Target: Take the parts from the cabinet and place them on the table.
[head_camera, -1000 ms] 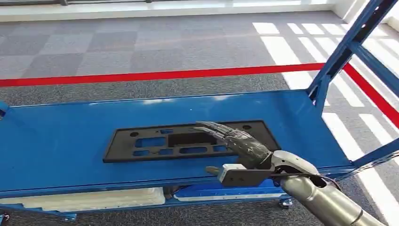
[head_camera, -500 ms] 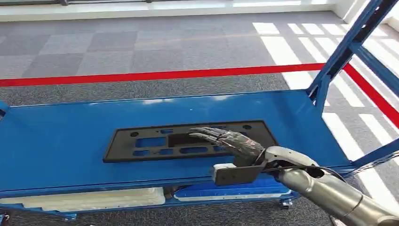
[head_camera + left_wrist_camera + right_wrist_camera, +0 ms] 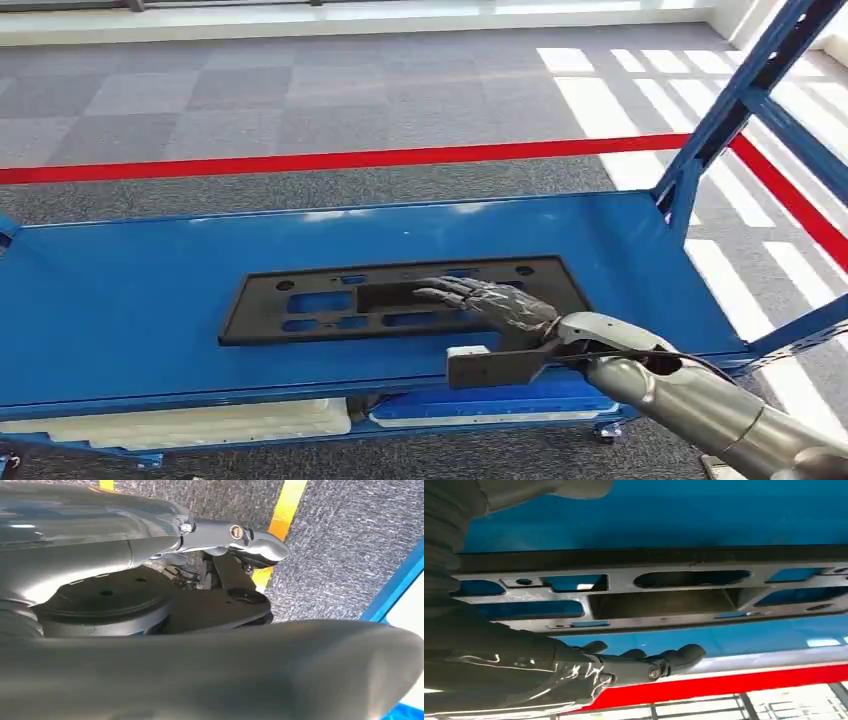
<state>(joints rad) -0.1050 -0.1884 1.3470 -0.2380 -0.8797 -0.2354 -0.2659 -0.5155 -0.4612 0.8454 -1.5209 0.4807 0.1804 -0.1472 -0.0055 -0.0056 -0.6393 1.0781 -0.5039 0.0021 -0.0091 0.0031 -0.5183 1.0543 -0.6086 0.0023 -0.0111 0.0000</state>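
A flat black plastic part (image 3: 300, 300) with several cut-outs lies on the blue cabinet shelf (image 3: 130, 290). My right hand (image 3: 490, 303) reaches over the part's right half from the front edge, fingers stretched out flat and holding nothing. Whether they touch the part I cannot tell. The right wrist view shows the same part (image 3: 664, 602) lengthwise on the shelf (image 3: 674, 520), with the dark fingers (image 3: 644, 665) extended beside it. A blurred grey bulk of my left hand (image 3: 250, 675) shows in the left wrist view, its fingers in view.
A blue upright post (image 3: 730, 110) rises at the shelf's right end. Below the shelf lie a white slab (image 3: 200, 420) and a blue piece (image 3: 480, 405). A red floor line (image 3: 350, 158) crosses the grey carpet behind the cabinet.
My right hand has sunk lower toward the black part and flattened out, and the forearm has dropped. The part has not moved.
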